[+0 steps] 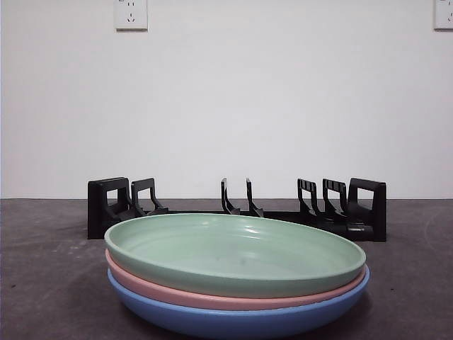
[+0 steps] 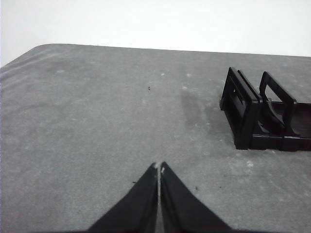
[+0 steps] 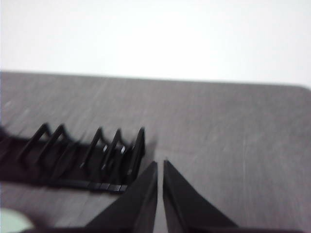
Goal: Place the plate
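Note:
Three plates are stacked at the front of the table: a green plate point(image 1: 237, 253) on top, a pink plate point(image 1: 212, 297) under it and a blue plate point(image 1: 233, 319) at the bottom. A black slotted plate rack point(image 1: 237, 207) stands empty behind them. My left gripper point(image 2: 159, 167) is shut and empty, above bare table beside one end of the rack point(image 2: 260, 111). My right gripper point(image 3: 160, 164) is shut and empty near the other end of the rack point(image 3: 92, 158); the green plate's edge point(image 3: 12, 223) shows in a corner. Neither gripper shows in the front view.
The grey table point(image 1: 42, 283) runs back to a white wall with two sockets point(image 1: 131, 14). The table's rounded edge point(image 2: 48, 47) shows in the left wrist view.

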Motion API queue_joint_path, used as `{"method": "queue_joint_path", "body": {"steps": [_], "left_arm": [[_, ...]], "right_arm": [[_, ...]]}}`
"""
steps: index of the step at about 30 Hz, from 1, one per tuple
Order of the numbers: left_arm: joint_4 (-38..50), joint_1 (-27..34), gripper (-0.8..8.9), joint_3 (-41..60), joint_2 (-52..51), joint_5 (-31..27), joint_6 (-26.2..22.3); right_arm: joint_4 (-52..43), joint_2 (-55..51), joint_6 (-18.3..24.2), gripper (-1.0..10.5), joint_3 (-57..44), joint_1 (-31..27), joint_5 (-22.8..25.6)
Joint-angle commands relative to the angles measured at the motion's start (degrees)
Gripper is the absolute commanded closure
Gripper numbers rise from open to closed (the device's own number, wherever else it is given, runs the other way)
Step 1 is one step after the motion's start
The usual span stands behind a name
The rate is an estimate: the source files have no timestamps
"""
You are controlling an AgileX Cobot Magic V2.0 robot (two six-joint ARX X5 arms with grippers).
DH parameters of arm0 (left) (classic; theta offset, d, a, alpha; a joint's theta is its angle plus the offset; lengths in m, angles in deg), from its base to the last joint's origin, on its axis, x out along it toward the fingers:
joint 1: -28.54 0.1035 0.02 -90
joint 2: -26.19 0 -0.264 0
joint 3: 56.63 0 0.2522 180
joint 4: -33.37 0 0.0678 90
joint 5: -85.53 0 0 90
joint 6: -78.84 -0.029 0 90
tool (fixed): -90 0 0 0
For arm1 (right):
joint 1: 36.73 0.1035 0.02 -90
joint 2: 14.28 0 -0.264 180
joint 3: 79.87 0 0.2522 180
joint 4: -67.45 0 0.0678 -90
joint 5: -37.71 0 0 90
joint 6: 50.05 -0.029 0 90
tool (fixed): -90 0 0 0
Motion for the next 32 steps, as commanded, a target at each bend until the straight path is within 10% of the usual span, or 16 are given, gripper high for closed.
{"method": "queue_joint_path", "body": {"steps": [1,14,32], "left_arm": [[-0.3,0.0,8.07,1.1,-0.1,0.0,0.0],[-0.3,0.0,8.07,1.1,-0.1,0.0,0.0],[-0.3,0.0,8.07,1.1,-0.1,0.0,0.0]], "right_arm": [[-10.5,-3.2,2.8,9.3,-8.5,-1.9,0.0],[-21.2,-14.8,3.2,9.3,-31.7,-8.2,0.0],[-22.3,-20.8,3.2,9.3,-38.4,-9.1,0.0]]}}
